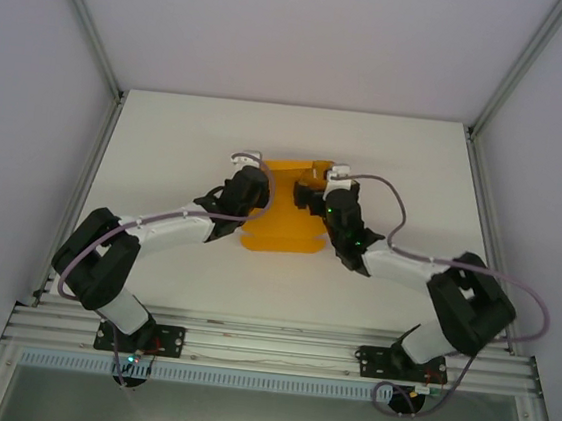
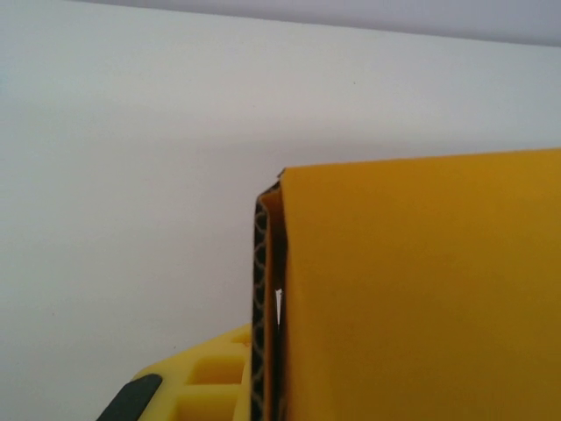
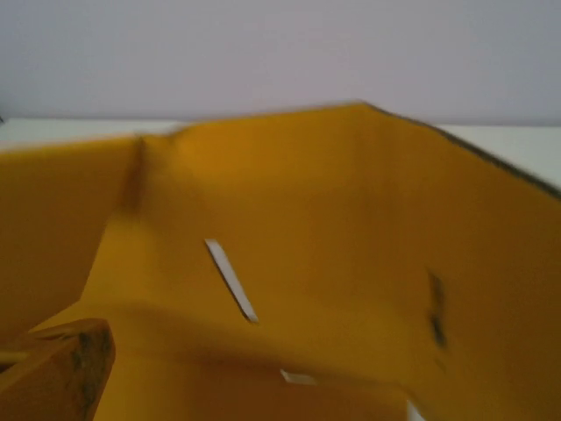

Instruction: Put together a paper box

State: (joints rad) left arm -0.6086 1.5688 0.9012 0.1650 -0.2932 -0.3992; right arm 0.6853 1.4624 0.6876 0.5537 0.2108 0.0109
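The paper box (image 1: 283,209) is bright orange card lying mid-table, partly folded, with its side walls raised. My left gripper (image 1: 259,186) is at its left wall. In the left wrist view a yellow finger (image 2: 200,379) presses against the doubled wall edge (image 2: 263,298), and the other finger is hidden behind the orange panel (image 2: 421,289). My right gripper (image 1: 315,196) reaches over the box's right side. The blurred right wrist view looks into the box's inside (image 3: 289,246), with white slots (image 3: 231,279). One finger (image 3: 54,368) sits far left, and the other is hidden by the raised wall (image 3: 491,263).
The white table (image 1: 168,138) is walled by pale panels and aluminium posts (image 1: 85,19). A metal rail (image 1: 267,342) runs along the near edge by both arm bases. Grey cables (image 1: 401,218) loop off the arms.
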